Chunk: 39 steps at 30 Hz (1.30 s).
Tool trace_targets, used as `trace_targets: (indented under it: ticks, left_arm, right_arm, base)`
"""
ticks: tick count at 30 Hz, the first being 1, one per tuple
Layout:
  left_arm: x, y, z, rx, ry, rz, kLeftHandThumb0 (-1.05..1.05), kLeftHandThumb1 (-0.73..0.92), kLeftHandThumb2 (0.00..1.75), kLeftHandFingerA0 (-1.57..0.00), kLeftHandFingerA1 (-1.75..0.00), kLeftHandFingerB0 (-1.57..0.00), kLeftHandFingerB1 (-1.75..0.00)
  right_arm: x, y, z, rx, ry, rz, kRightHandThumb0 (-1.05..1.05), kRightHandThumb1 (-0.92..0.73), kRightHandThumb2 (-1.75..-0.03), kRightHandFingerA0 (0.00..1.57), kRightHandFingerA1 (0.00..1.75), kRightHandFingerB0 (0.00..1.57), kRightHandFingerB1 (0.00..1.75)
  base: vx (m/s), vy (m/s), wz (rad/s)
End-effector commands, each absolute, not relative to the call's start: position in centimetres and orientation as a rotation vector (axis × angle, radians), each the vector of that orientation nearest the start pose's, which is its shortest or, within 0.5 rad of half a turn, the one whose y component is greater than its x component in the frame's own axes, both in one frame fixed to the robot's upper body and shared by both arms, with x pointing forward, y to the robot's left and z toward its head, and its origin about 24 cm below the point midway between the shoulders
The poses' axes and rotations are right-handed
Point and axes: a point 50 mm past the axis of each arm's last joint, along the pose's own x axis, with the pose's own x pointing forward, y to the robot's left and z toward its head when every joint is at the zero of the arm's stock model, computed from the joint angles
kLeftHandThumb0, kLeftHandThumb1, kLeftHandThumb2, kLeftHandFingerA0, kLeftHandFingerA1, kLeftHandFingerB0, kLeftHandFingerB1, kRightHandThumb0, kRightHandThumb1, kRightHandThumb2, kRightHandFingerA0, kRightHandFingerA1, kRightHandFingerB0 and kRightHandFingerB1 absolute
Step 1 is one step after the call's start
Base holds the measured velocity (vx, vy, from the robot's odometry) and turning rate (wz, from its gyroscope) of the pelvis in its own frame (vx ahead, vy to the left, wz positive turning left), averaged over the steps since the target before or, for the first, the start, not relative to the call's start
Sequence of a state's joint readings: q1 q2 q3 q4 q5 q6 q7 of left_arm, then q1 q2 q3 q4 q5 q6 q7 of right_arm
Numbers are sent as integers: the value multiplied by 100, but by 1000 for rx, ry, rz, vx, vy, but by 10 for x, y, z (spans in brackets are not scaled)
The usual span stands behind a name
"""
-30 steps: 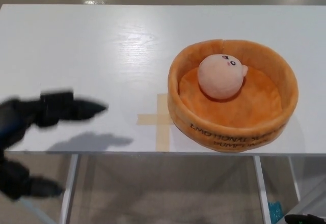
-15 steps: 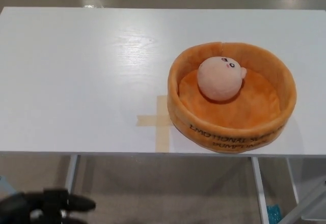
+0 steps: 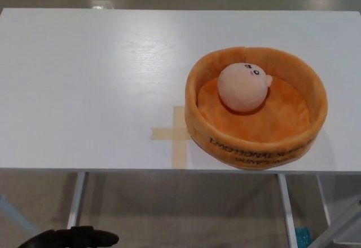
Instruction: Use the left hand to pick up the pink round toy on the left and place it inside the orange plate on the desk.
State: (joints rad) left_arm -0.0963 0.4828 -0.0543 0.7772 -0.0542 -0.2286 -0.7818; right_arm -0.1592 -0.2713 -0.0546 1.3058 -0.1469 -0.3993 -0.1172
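The pink round toy [image 3: 243, 86] rests inside the orange plush plate [image 3: 198, 125], toward its back, face markings turned up and to the right. The plate stands on the right half of the white desk [image 3: 90, 84]. Only a black sliver of my left hand [image 3: 72, 238] shows at the bottom left edge of the head view, below the desk's front edge and far from the plate. Nothing is seen in it. My right hand is out of the picture.
A tan tape cross [image 3: 176, 133] is stuck on the desk just left of the plate. White desk legs [image 3: 75, 197] and a beige floor show under the front edge.
My left hand has dropped from the desk's front left edge to below the desk and is almost out of view. The toy and plate have not moved.
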Motion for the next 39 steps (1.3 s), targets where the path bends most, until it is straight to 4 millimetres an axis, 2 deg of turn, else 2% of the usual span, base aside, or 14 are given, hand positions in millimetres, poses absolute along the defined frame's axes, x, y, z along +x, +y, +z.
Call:
trace_targets:
  ticks: [1,9,10,19,39]
  left_arm:
    - [218,243,-90,471,680,-351,-54,67,60,-26,-33,-31,-32]
    - [211,236,-104,493,711,-220,-53,67,60,-30,-36,-35,-34]
    - [209,236,-105,495,714,-213,-59,51,85,-21,-46,-32,-49]
    - [196,236,-113,535,742,-201,-59,52,87,-26,-48,-30,-48]
    - [196,235,-115,564,735,-191,-56,52,86,-26,-48,-30,-48]
  right_arm:
    - [163,-254,-124,-383,756,-150,-37,-59,-59,71,51,62,44]
    - [170,-255,-121,-381,741,-153,-37,-59,-58,74,56,64,44]
    - [170,-255,-121,-382,742,-153,-37,-59,-58,74,54,64,44]
    - [166,-254,-124,-386,758,-150,-37,-59,-58,73,53,64,44]
    - [164,-254,-124,-374,759,-151,-37,-59,-59,73,53,63,44]
  base:
    - [0,0,0]
    - [0,0,0]
    - [0,0,0]
    - [0,0,0]
    - [0,0,0]
